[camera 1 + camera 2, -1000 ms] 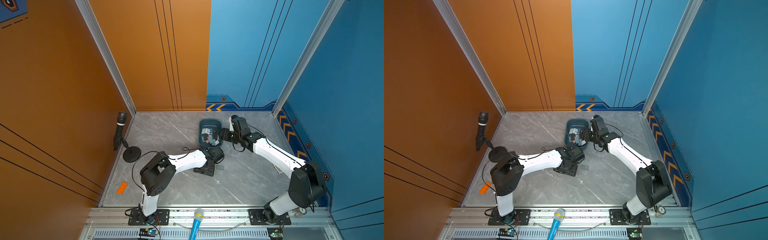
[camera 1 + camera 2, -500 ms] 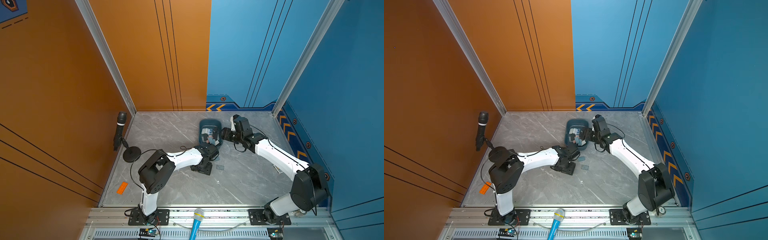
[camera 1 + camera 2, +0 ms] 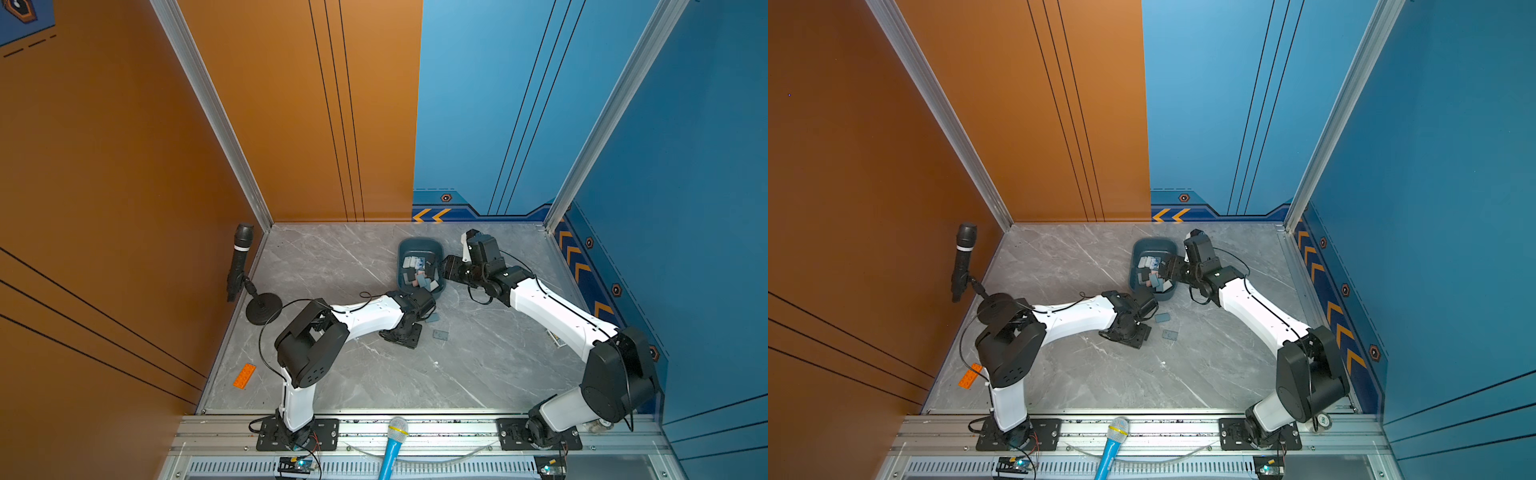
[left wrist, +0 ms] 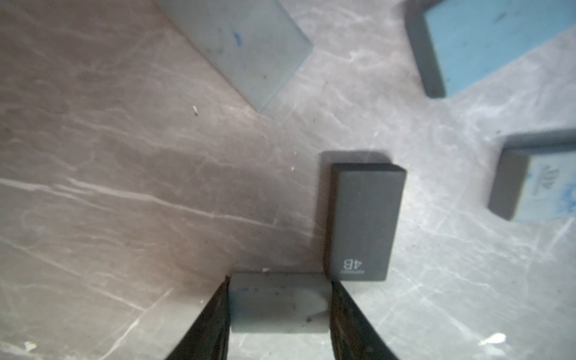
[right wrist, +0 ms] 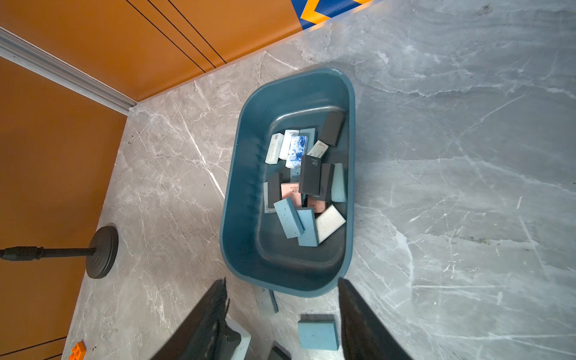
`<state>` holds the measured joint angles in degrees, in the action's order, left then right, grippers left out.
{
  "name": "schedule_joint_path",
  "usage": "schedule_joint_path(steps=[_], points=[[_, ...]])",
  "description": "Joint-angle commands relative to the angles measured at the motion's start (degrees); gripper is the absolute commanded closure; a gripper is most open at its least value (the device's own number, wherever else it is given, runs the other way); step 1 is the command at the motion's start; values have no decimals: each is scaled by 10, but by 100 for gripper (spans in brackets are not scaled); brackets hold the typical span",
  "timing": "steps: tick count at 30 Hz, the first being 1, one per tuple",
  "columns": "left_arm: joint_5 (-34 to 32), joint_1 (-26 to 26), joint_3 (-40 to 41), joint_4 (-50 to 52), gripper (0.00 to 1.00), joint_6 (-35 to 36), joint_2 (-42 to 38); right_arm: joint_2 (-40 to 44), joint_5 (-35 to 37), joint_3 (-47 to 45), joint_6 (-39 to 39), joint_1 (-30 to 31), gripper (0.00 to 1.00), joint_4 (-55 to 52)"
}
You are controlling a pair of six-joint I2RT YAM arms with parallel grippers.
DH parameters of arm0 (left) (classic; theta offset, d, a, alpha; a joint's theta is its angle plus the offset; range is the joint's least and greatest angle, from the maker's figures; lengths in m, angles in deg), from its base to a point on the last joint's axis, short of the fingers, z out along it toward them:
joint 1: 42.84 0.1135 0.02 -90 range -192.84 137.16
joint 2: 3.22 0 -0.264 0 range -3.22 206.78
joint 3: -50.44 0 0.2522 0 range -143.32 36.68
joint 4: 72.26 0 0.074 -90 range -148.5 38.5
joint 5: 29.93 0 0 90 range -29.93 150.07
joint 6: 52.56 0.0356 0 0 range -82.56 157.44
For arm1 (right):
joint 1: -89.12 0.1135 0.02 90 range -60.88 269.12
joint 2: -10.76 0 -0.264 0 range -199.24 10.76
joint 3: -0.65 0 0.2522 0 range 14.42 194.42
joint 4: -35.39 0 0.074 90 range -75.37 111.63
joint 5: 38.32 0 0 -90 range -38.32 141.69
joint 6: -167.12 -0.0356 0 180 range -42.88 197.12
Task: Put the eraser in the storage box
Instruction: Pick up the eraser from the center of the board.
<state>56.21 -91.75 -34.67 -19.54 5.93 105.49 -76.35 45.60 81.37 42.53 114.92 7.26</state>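
The grey marble table (image 3: 340, 266) lies in the lower middle of my remote view, with both arms reaching in toward its far middle. The left arm (image 3: 365, 316) bends low just short of the storage box (image 3: 419, 245), while the right arm (image 3: 552, 311) stretches to the box's side. In the right wrist view the dark teal storage box (image 5: 240, 199) holds a loose pile of erasers (image 5: 308, 180) in black, white, pink and blue. The right gripper (image 5: 282, 280) hangs near one end of the box, its jaws spread wide with nothing between them. The left gripper (image 4: 279, 279) has both jaws pressed against the sides of the grey eraser (image 4: 279, 304), outside the box and low at the marble; I cannot tell whether it is lifted. A black eraser marked 4B (image 4: 361, 221) lies just beside it.
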Motion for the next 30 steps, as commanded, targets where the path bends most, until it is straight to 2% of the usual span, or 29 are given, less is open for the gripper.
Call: schedule_joint_path(steps=[1,9,30], points=[[26,0,28,6,54,-10,17,11,-9,-7,-5,-4,42,6],[25,-4,37,6,56,-21,0,15,-9,-12,-5,-7,42,6],[22,1,27,20,52,-30,-96,33,-8,-22,-6,-12,42,7]])
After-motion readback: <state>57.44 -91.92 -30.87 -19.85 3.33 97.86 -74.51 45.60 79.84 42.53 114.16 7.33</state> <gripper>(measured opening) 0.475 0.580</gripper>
